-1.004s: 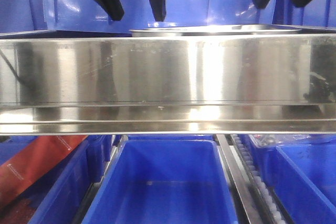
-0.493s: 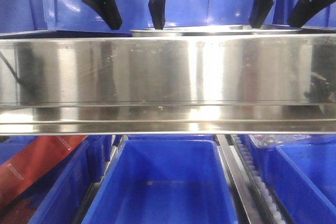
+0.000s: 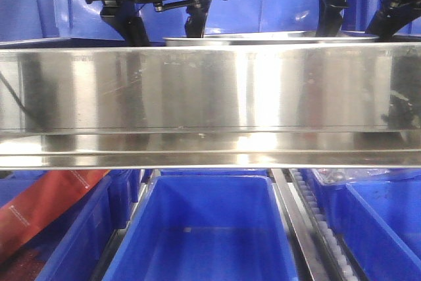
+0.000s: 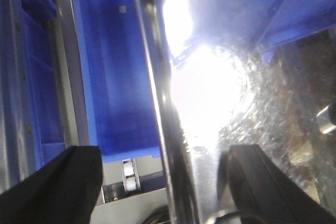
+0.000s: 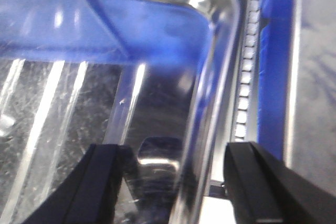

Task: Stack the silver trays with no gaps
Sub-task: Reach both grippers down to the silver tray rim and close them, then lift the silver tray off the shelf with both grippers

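The left gripper [image 3: 164, 29] and right gripper [image 3: 358, 27], both open, had dropped astride the side rims of the silver tray [image 3: 263, 38], seemingly ready to grip.

Steel, blue and black
The silver tray [image 3: 270, 36] was mirror-bright, finely scratched; the rail [image 3: 197, 90] bore vertical light and dark bands; the bins [image 3: 210, 228] were plain blue, a packet [image 3: 46, 205] red, the left gripper [image 3: 164, 29] and right gripper [image 3: 357, 31] black.
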Available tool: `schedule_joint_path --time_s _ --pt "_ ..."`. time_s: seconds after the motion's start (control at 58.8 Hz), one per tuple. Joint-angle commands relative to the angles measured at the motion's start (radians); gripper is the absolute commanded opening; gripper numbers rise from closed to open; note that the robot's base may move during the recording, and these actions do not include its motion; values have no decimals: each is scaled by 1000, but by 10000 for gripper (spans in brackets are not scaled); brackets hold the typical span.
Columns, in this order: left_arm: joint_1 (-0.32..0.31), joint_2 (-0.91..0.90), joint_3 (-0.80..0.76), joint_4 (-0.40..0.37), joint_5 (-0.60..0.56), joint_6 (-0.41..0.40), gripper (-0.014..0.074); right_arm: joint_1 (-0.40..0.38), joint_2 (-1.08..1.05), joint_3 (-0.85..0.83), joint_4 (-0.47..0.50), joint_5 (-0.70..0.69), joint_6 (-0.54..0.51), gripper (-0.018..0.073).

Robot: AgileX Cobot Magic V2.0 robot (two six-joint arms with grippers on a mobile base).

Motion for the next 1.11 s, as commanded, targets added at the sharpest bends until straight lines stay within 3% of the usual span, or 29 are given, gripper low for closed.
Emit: schedule_joint_path --time_s 0.0,0.646,0.953,1.089 --pt "5 3 -1 -2 -23 -9 402 -1 -2 -10 -23 -12 0 318" --pt "5 3 -1 -6 -51 -9 402 -1 -2 -10 -23 -22 0 314" --pt "5 5 -1 -23 -52 -9 402 -1 -2 -10 -23 -24 0 85" --pt "5 13 -1 -32 -52 -9 402 -1 -2 -10 -23 -26 0 66"
